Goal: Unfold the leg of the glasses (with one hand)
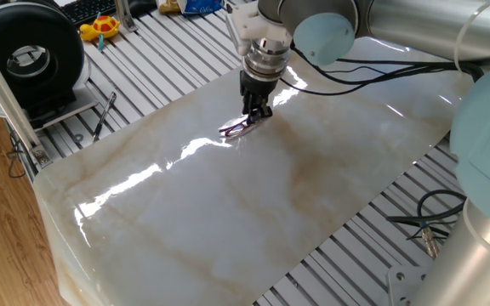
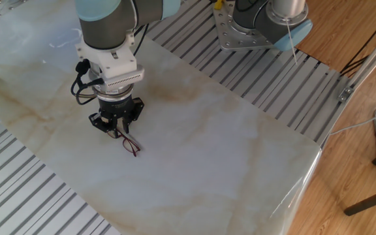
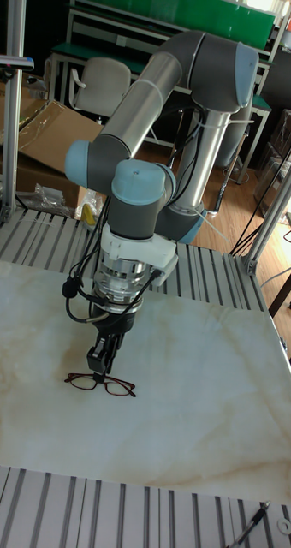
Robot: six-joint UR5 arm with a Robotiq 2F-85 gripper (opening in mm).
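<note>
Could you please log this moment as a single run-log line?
phase: working on glasses | gripper: down at glasses, state unclear | glasses: lying on marble tabletop, leg state unclear

Thin-rimmed glasses (image 3: 100, 384) (reddish), flat

Dark reddish glasses (image 3: 100, 384), black gripper (image 3: 99, 368), cream veined marble table (image 3: 205, 411)

**A robotics lab or workshop**

The marble-patterned worktop (image 1: 228, 221) lies on a bed of slotted aluminium rails (image 2: 38, 196), framed by metal posts (image 3: 10, 103). Around it are a black spool, a keyboard (image 1: 88, 8), loose cables (image 1: 428, 212), cardboard boxes (image 3: 38, 128), office chairs (image 3: 98, 86) and a wood-laminate floor (image 2: 364, 150).
</note>
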